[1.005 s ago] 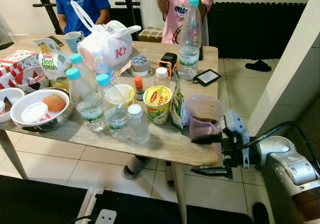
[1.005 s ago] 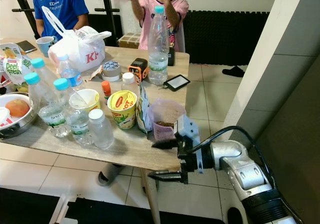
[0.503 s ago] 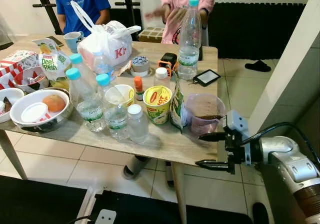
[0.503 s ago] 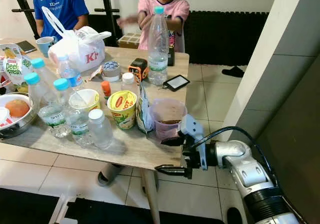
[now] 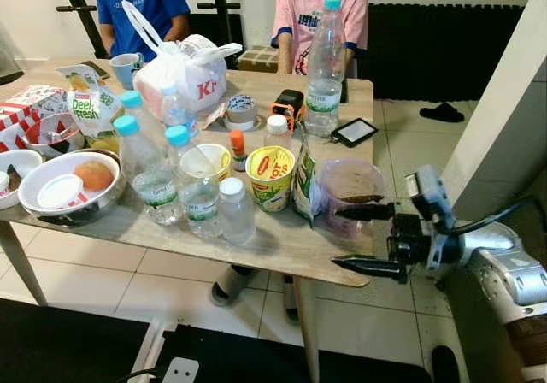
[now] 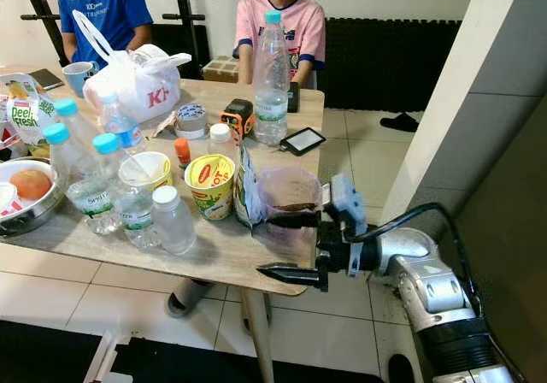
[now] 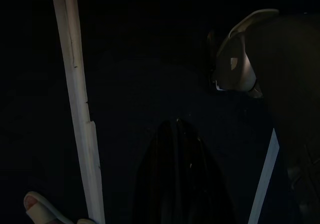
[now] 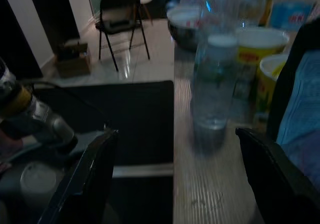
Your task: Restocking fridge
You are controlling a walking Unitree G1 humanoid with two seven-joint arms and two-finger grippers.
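The long pale wooden table [image 5: 282, 246] carried bottles, tubs and bags waiting for the fridge. At its near right corner stood the translucent purple plastic cup [image 5: 349, 193]. The right gripper [image 5: 363, 239] hovered level with it, fingers spread wide, one beside the cup, one off the table edge. This looked like a withdrawal from the cup, with the gripper still open. The left gripper [image 7: 177, 179] hung in darkness, its fingers unreadable.
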